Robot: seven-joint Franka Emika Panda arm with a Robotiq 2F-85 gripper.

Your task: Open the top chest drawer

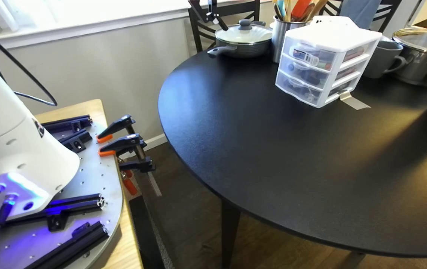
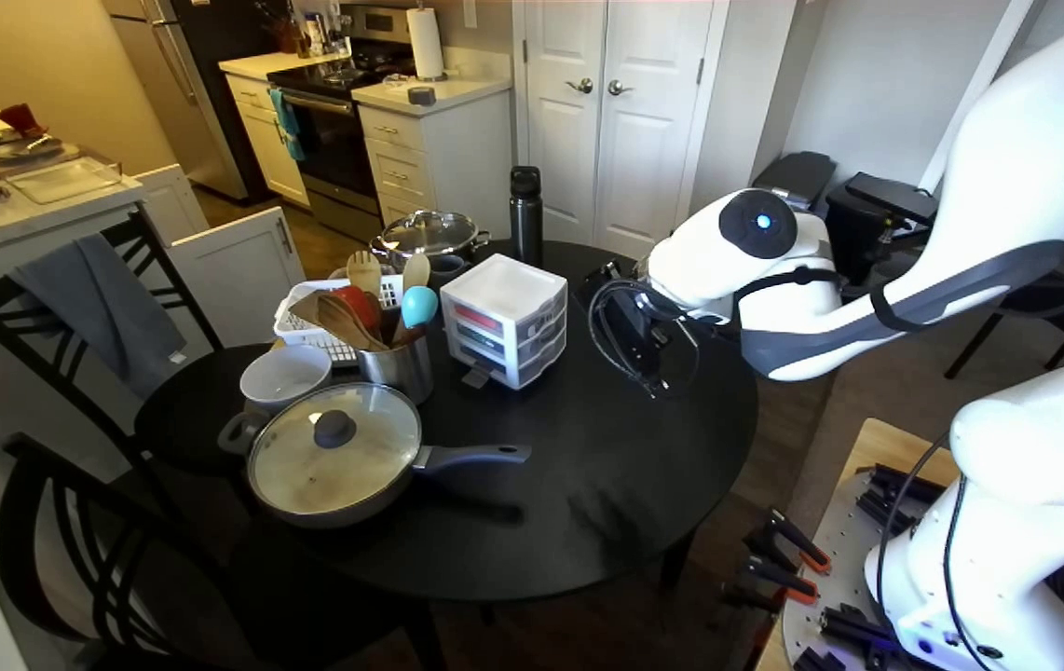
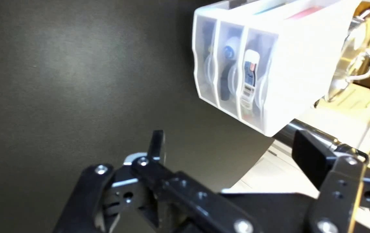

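White plastic makes the box (image 1: pixel 331 74) in an exterior view. The top drawer (image 1: pixel 312 56), highest of three, looks closed. Tape (image 1: pixel 355 102) runs from the box to the black surface (image 1: pixel 292 157); if it peels, a hard pull could drag the whole box. In an exterior view, the robot arm (image 2: pixel 988 214) is bent over the surface. In the wrist view, the hand (image 3: pixel 235 149) is spread wide and holds nothing. If it goes in crooked, it might hook the middle drawer (image 3: pixel 230 74) instead.

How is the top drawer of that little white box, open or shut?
Shut. In an exterior view, the top drawer sits inside the white box, its front lined up with the middle drawer below.
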